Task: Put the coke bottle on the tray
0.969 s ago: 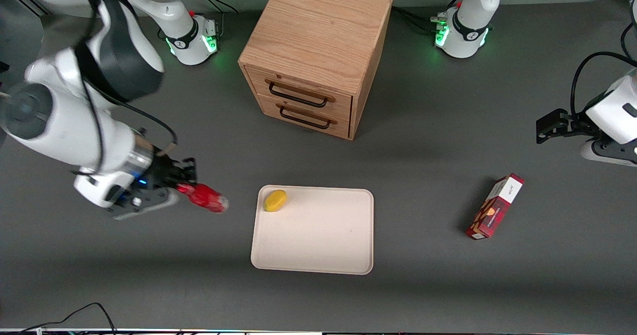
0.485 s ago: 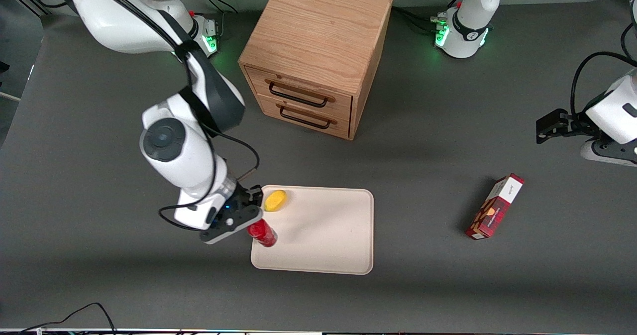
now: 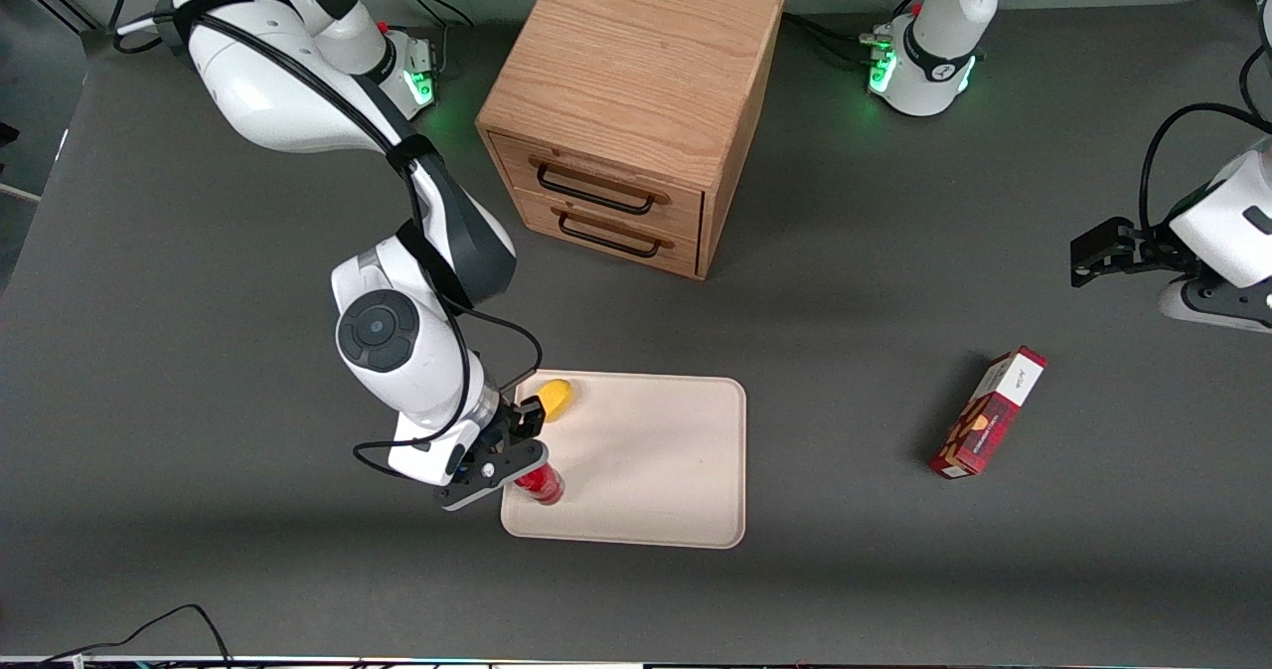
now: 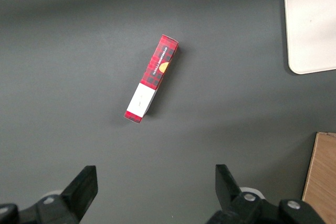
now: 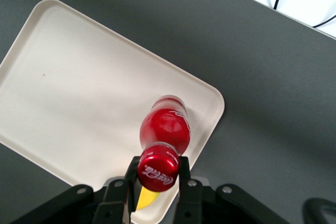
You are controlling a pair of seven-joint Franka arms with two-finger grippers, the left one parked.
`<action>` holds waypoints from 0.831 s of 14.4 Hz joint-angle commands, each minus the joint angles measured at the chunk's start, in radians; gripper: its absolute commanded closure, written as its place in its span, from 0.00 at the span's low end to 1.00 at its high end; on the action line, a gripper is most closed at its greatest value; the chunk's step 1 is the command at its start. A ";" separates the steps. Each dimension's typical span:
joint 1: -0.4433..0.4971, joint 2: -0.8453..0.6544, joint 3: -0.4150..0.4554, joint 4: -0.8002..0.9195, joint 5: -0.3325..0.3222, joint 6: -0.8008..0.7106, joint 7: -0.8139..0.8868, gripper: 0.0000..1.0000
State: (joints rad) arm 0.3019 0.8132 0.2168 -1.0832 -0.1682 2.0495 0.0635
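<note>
Red coke bottle hangs upright in the gripper, over the tray's corner nearest the front camera at the working arm's end. Wrist view confirms: bottle seen from above, red cap pinched between the two dark fingers, so the pincer is narrow and clamped on the neck just under the cap. Body of the bottle sits over the tray, close to its rounded corner. Whether the base touches the tray surface cannot be told from either view.

Tray is cream-beige, flat, low rim, lying on dark grey table. Yellow object, small and oval, rests on the tray at the corner farther from the front camera than the bottle, same end; partly covered by the gripper's housing. A sliver of yellow also shows beneath the fingers in the wrist view.

Wooden drawer cabinet stands farther from the front camera than the tray, two drawers with dark handles facing the tray, both closed.

Red patterned carton box lies on its side toward the parked arm's end of the table, well apart from the tray. Left wrist view shows the same box on bare table, with the tray's edge in frame.
</note>
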 commanded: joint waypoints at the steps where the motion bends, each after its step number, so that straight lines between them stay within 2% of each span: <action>1: 0.016 0.032 -0.008 0.051 -0.024 0.014 0.001 1.00; 8: 0.017 0.055 -0.008 0.048 -0.024 0.032 0.051 1.00; 9: 0.017 0.061 -0.008 0.048 -0.024 0.034 0.058 0.94; 12: 0.017 0.061 -0.008 0.046 -0.020 0.035 0.120 0.59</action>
State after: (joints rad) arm 0.3026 0.8539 0.2166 -1.0826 -0.1683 2.0804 0.1135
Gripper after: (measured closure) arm 0.692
